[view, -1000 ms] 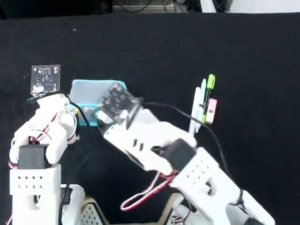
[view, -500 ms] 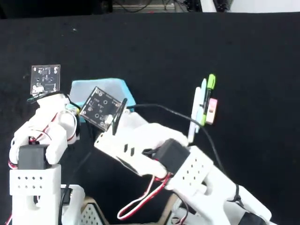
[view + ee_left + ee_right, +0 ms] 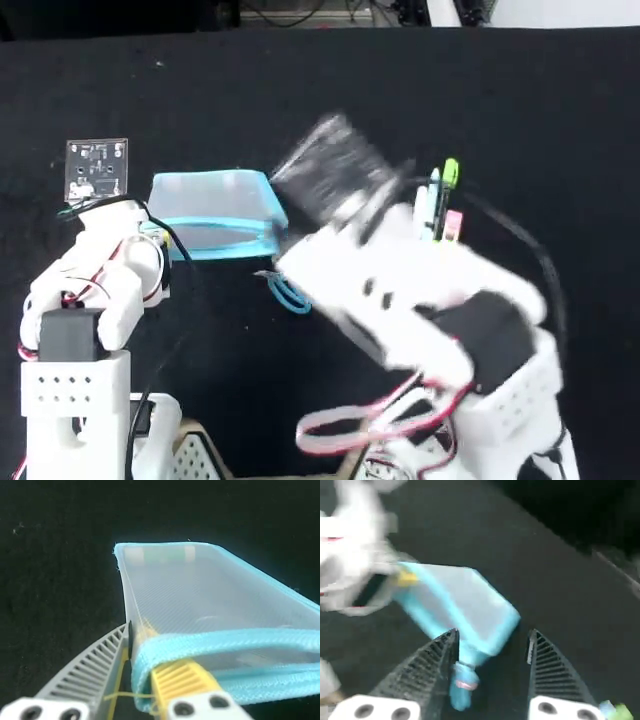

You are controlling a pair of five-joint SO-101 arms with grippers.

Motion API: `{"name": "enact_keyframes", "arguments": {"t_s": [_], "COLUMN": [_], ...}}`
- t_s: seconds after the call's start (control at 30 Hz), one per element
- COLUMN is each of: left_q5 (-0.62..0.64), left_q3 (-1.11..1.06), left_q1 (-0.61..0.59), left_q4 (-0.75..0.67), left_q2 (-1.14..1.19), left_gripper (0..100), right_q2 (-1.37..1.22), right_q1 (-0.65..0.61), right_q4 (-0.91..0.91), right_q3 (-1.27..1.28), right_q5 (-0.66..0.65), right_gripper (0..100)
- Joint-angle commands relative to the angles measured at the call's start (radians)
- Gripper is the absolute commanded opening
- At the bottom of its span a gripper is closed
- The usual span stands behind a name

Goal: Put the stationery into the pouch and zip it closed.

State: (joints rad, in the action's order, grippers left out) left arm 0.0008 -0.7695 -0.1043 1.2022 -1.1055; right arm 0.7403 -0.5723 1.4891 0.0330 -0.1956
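A translucent light-blue pouch point(image 3: 213, 211) lies on the black table, left of centre. My left gripper point(image 3: 137, 652) is shut on the pouch's point(image 3: 200, 600) left end, by the zip band. In the high view this gripper point(image 3: 160, 236) sits at the pouch's left corner. My right gripper point(image 3: 490, 642) is open and empty, hovering above the pouch's point(image 3: 462, 607) other end and its blue zip strap point(image 3: 461, 682). That strap point(image 3: 290, 293) trails onto the table. Several pens and a pink eraser point(image 3: 452, 226) lie in a bunch to the right, partly behind the right arm point(image 3: 400, 290).
A small square camera board sits on the left arm's wrist. Black table stretches open behind the pouch and to the far right. The arm bases and cables crowd the near edge.
The right arm has swung right and risen away from the pouch's near right corner, uncovering the pouch and its strap. The left arm and pouch have stayed put.
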Motion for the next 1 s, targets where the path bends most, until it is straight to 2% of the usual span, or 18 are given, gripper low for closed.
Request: {"name": "enact_keyframes", "arguments": {"t_s": [0.0, 0.17, 0.43, 0.77, 0.97], "left_q5": [0.006, 0.006, 0.006, 0.006, 0.006], "left_q3": [0.019, 0.019, 0.019, 0.019, 0.019], "left_q1": [0.013, 0.013, 0.013, 0.013, 0.012], "left_q4": [0.003, 0.003, 0.003, 0.003, 0.003], "left_q2": [-0.009, -0.008, -0.008, -0.011, -0.014], "left_gripper": [3, 3, 3, 3, 3], "right_q2": [-0.061, -0.200, -0.460, -0.771, -0.912], "right_q1": [0.275, 0.508, 0.704, 0.822, 0.841], "right_q4": [0.066, 0.094, 0.023, -0.160, -0.262], "right_q3": [-0.047, 0.048, 0.091, 0.091, 0.090], "right_q5": [0.003, 0.003, 0.051, 0.051, 0.051], "right_gripper": [20.1, 20.1, 20.1, 20.1, 20.1]}}
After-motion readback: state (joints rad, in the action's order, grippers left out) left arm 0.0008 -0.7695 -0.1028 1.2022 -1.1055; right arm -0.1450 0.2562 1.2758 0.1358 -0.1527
